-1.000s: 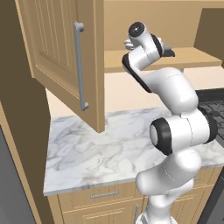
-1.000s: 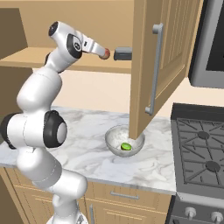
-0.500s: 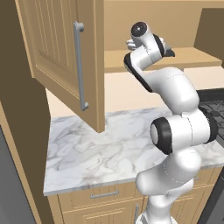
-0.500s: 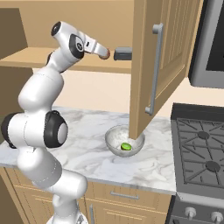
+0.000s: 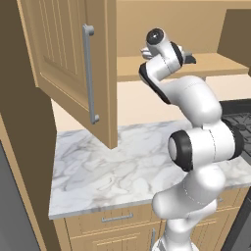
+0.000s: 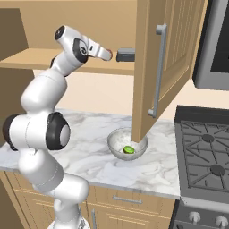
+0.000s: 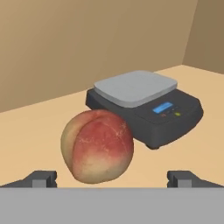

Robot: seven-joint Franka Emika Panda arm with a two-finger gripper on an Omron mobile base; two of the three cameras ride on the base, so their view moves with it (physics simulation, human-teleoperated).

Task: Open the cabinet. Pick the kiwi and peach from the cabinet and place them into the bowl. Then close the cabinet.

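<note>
Peach (image 7: 97,145) sits on the cabinet (image 6: 147,67) shelf, directly ahead of the gripper (image 7: 112,179) in the hand view. Finger tips (image 7: 41,178) stand wide apart, one on each side of the fruit and nearer the camera; nothing is held and no contact is visible. Gap between the tips looks wider than the peach.

Just behind and right of the peach: a dark scale (image 7: 146,105) with a light grey top plate. Whether it touches the peach cannot be told; the fruit overlaps its front left corner. Shelf surface is open to the left of the peach and in front of it. Back wall runs behind the scale; a side wall closes the far right corner.

Right base view: gripper (image 6: 107,54) reaches into the cabinet at shelf height, with the scale (image 6: 125,54) just beyond it. Both doors hang open. The right door (image 6: 159,62) swings out over the counter (image 6: 89,156), its lower corner in front of the bowl (image 6: 117,145) from this camera. Bowl rests on the counter and holds a small green fruit (image 6: 129,150). Stove (image 6: 205,156) lies right of the bowl.

Left base view: left door (image 5: 78,68) stands open well left of the arm (image 5: 196,142); marble counter (image 5: 108,166) below it is bare.
</note>
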